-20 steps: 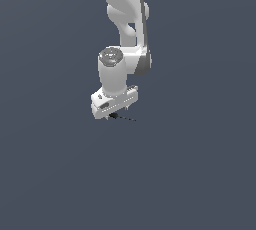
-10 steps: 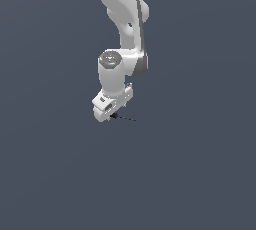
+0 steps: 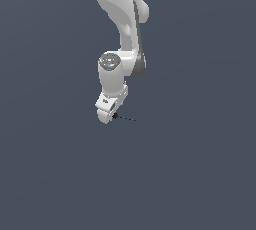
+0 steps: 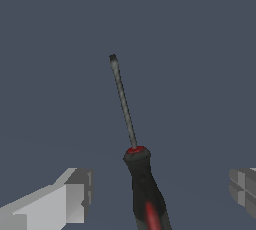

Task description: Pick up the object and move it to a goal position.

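Your arm is glossy white, built of rounded, bulbous link shells with a dark grey band at the joint at about 3 o'clock of the wrist housing. That housing is a white cylinder capped by a shiny grey disc, and below it sits a blocky white gripper. In the wrist view your fingers are square-cut, faceted pale-grey blocks with darker grey inner faces.

The exterior view stands well back and looks down on the arm from above. The wrist view rides close, facing down between the gripper fingers. Both catch the screwdriver on the grey floor.
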You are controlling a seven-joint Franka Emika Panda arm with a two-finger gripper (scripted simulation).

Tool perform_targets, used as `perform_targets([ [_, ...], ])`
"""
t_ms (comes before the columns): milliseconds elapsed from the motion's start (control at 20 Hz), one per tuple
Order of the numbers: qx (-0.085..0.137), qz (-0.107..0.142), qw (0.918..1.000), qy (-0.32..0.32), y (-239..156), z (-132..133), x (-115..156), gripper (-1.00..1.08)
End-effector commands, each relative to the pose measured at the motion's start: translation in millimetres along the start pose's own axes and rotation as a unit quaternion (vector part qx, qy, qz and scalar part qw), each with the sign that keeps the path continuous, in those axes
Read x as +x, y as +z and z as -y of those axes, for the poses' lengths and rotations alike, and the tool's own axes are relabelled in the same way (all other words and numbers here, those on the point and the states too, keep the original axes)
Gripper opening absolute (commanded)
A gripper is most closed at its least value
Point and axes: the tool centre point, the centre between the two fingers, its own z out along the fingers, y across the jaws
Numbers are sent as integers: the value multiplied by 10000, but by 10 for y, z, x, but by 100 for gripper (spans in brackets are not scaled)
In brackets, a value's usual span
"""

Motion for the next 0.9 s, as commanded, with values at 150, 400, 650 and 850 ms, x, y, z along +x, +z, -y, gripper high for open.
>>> perform_targets([
  [150, -2, -15, 9979, -649, 77, 61, -44, 100],
  [400, -3, -26, 9945, -1046, 123, 101, -70, 100],
  [650, -4, -34, 9919, -1269, 148, 124, -84, 100],
  [850, -5, -36, 9912, -1324, 154, 130, -87, 100],
])
